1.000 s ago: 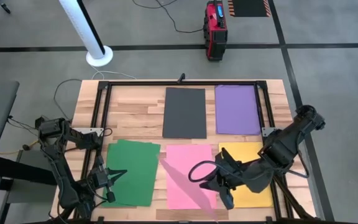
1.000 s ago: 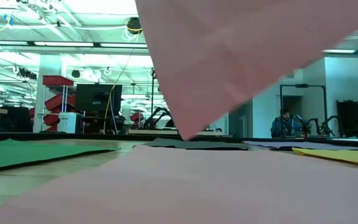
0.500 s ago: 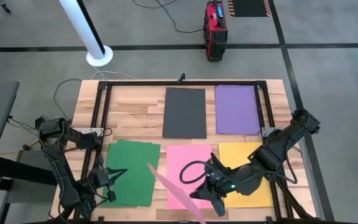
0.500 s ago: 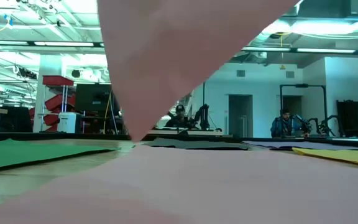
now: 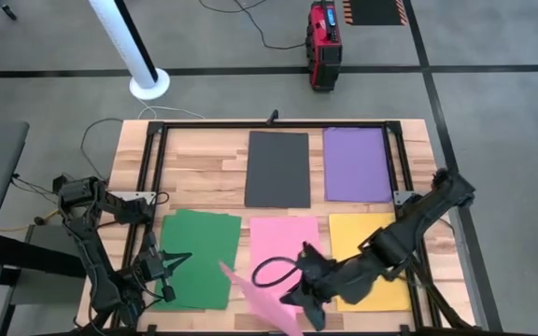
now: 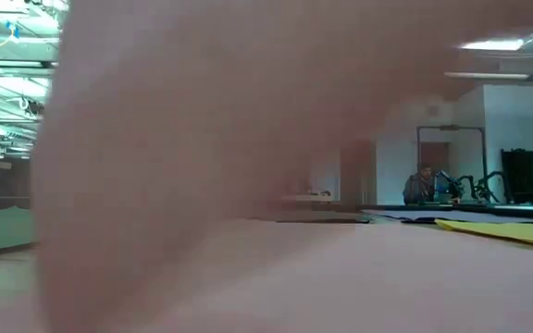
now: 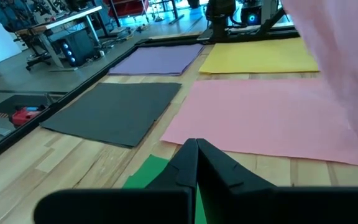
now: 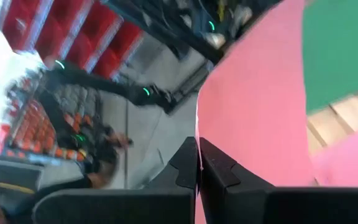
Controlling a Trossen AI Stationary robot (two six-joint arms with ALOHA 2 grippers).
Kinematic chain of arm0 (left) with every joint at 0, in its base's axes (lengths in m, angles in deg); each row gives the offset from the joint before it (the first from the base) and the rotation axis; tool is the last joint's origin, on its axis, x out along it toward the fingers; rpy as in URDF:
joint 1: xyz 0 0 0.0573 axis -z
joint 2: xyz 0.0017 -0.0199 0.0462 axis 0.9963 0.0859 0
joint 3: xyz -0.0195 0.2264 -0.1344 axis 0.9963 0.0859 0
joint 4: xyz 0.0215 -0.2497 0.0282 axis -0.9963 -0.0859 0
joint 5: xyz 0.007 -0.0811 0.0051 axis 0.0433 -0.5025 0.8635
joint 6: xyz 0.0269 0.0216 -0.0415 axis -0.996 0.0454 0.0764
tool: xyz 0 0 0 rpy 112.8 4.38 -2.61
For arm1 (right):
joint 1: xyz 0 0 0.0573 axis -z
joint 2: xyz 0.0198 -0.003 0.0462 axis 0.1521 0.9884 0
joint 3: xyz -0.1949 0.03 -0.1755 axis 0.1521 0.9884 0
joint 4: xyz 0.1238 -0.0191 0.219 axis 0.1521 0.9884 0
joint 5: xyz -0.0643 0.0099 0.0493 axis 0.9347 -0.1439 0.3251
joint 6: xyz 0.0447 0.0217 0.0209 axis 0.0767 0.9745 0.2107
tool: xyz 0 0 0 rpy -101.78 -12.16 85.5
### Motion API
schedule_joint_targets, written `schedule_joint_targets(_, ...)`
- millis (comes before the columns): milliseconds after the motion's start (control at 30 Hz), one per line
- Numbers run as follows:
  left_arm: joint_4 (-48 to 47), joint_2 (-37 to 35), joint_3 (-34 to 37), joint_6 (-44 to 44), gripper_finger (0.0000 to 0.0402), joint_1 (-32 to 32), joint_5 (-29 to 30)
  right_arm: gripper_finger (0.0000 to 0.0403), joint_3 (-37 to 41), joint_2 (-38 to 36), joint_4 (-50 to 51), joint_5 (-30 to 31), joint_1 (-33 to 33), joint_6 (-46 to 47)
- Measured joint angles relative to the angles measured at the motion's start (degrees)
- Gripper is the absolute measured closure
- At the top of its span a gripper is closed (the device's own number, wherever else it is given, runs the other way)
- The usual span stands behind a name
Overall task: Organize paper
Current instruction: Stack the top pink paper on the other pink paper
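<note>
On the pale wooden tabletop (image 5: 199, 182) five thin flat paper rectangles lie in two rows: a dark grey sheet (image 5: 277, 169) at about 12 o'clock, a purple sheet (image 5: 356, 164) at 1 o'clock, a green sheet (image 5: 197, 258) at 8 o'clock, a yellow sheet (image 5: 372, 250) at 4 o'clock, and between the last two a flat pink sheet (image 5: 283, 241) at 6 o'clock.

The right gripper (image 5: 299, 301) has swept from the near edge at about 5 o'clock across to 6 o'clock within the last second, carrying a second, lifted pink sheet (image 5: 260, 299) with it. Its fingers are pressed together on that sheet's edge, as the right wrist view shows the pink surface (image 8: 253, 118) running straight into the closed tips. The free end now trails toward 7 o'clock, over the gap just beside the green sheet, where a second ago it hung over the flat pink one. In the low view the lifted paper (image 6: 211, 139) has grown to fill most of the picture, so it has come close to that camera.

My reading is that the pink duplicate is being brought over the flat pink sheet, to be laid on top of it; sorting is partly done.

The left gripper (image 5: 169, 276) waits over the green sheet at 8 o'clock, fingers pressed together and empty.
</note>
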Motion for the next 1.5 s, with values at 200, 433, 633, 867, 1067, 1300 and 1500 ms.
schedule_joint_targets(200, -0.11, 0.04, 0.0, 0.15, 0.0401, 0.0, -0.04, 0.0403, 0.11, 2.62, 3.12, -2.68, 1.13, -2.43)
schedule_joint_targets(433, -0.18, 0.04, 0.0, 0.13, 0.0401, 0.0, -0.15, 0.0403, 0.04, 2.2, 11.49, -0.7, 1.84, -7.8)
schedule_joint_targets(633, -0.15, 0.04, 0.0, 0.2, 0.0401, 0.0, -0.15, 0.0403, 0.04, 2.06, 20.26, 0.97, 2.63, -12.51)
schedule_joint_targets(867, -0.17, 0.03, 0.0, 0.37, 0.0401, 0.0, -0.15, 0.0403, 0.04, 2.06, 31.61, 8.17, 3.04, -17.87)
schedule_joint_targets(1067, -0.15, 0.04, 0.0, 0.37, 0.0401, 0.0, -0.13, 0.0403, 0.2, 2.63, 39.38, 14.61, 4.04, -20.78)
schedule_joint_targets(1300, 0.02, 0.04, 0.0, 0.49, 0.0401, 0.0, -0.18, 0.0403, 4.55, 2.58, 38.1, 17.51, 6.32, -20.42)
schedule_joint_targets(1500, 0.09, 0.04, 0.0, 0.47, 0.0401, 0.0, -1.17, 0.0403, 9.07, 2.57, 36.13, 20.01, 7.46, -16.66)
